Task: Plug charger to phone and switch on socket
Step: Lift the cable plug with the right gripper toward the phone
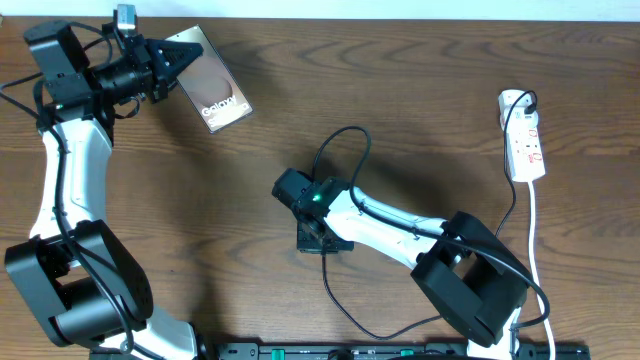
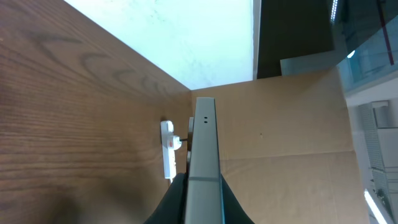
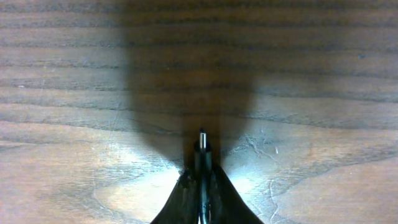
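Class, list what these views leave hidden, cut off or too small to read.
Switch position on the socket: too small overhead and in the left wrist view.
Cable of the charger: hidden by the right pincer in the right wrist view; only the tip shows.
Back of the phone: edge-on in the left wrist view.

The left arm reaches up the left side to the far edge, its gripper (image 1: 172, 62) level and clamped on one end of the phone (image 1: 212, 88). The right arm stretches leftward across the middle, its gripper (image 1: 322, 238) pointing down and pinching the charger (image 3: 201, 146) tip.
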{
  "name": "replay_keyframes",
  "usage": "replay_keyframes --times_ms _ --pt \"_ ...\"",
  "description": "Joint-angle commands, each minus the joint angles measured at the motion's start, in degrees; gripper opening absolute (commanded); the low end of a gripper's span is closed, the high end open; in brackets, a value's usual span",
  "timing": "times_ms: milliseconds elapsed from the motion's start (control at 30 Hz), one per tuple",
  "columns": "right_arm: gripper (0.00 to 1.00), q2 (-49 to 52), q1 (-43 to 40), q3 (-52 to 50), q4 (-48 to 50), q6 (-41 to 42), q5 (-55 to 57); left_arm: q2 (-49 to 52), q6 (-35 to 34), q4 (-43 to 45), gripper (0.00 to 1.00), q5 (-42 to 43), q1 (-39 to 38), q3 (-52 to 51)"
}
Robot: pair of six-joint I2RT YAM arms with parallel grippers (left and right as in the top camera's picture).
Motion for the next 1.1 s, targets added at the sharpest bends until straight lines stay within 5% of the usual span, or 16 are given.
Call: replay_keyframes --times_ms 0,333,700,900,1067 --pt "0.01 0.7 0.3 0.7 -0.2 0.6 0.0 -0.9 0.3 0.4 0.07 1.0 0.2 0.7" --pt "0.01 0.3 -5.0 1.0 0.1 -5.3 -12.7 -0.9 0.3 0.4 0.07 1.0 0.2 0.7" --pt "0.01 0.2 -23.8 1.0 10.0 -31.4 -58.5 -0.9 0.3 0.4 0.08 1.0 0.2 0.7" --pt "0.01 0.2 -32.9 1.0 10.6 -52.6 -62.0 -0.9 0.4 0.4 0.07 1.0 0.2 0.7" --pt "0.01 0.3 -36.8 1.0 11.4 -58.6 -69.6 -0.9 0.3 0.4 0.07 1.0 0.2 0.7"
